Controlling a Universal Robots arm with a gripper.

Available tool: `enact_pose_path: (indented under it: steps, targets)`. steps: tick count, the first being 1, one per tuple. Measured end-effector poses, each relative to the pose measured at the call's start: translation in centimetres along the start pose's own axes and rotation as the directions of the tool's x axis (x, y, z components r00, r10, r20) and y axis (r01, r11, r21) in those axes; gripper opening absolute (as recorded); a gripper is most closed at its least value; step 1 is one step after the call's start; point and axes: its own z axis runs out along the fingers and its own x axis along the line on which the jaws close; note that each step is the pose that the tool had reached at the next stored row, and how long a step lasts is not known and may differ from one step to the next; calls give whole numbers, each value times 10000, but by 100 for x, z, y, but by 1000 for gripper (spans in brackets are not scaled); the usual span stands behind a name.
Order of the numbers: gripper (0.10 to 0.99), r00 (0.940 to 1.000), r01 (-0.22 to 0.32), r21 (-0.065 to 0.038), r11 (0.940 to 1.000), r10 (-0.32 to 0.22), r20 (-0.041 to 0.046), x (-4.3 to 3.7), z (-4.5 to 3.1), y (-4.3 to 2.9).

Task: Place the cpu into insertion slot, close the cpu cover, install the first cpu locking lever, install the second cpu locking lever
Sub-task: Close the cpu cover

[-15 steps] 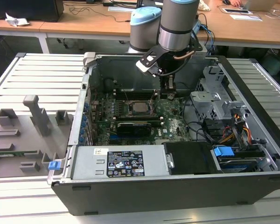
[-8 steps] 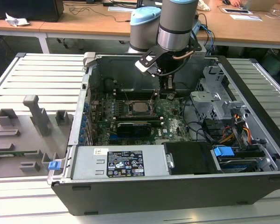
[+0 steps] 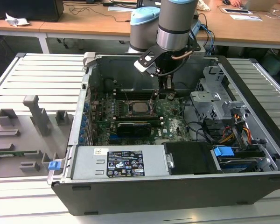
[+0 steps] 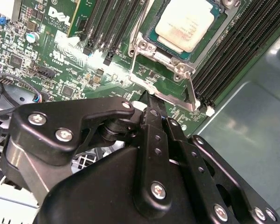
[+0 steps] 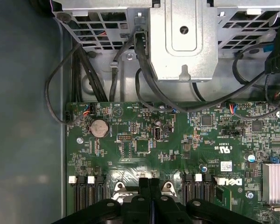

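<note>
The cpu (image 4: 184,22) lies silvery side up in the insertion slot (image 4: 155,36) on the green motherboard; in the exterior view the cpu (image 3: 140,107) sits mid-board. The silver cpu cover (image 4: 164,57) stands open on the gripper's side of the socket. A thin metal locking lever (image 4: 192,88) runs along the socket's edge, and another lever (image 4: 141,23) stands up at the exterior view's left of the socket. My gripper (image 4: 149,99) is shut, its black fingertips pressed together just off the socket's lever end. Nothing is pinched between them. The gripper (image 3: 164,92) hangs to the exterior view's right of the socket, and its tips (image 5: 149,182) hover low over the board.
Long black memory slots (image 4: 233,51) flank the socket. A black card with heatsink (image 3: 133,127) lies in front of it. A metal drive cage (image 3: 210,100) and loose cables (image 3: 210,133) fill the case's right side. A power supply (image 3: 116,163) sits in front, and a grey fixture tray (image 3: 23,135) sits outside.
</note>
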Motion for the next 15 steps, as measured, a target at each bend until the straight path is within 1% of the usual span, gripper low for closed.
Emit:
enact_pose_path:
  steps: [15]
  targets:
    - [106, 10000, 0, 0, 10000, 0, -1, -1, -1, -37]
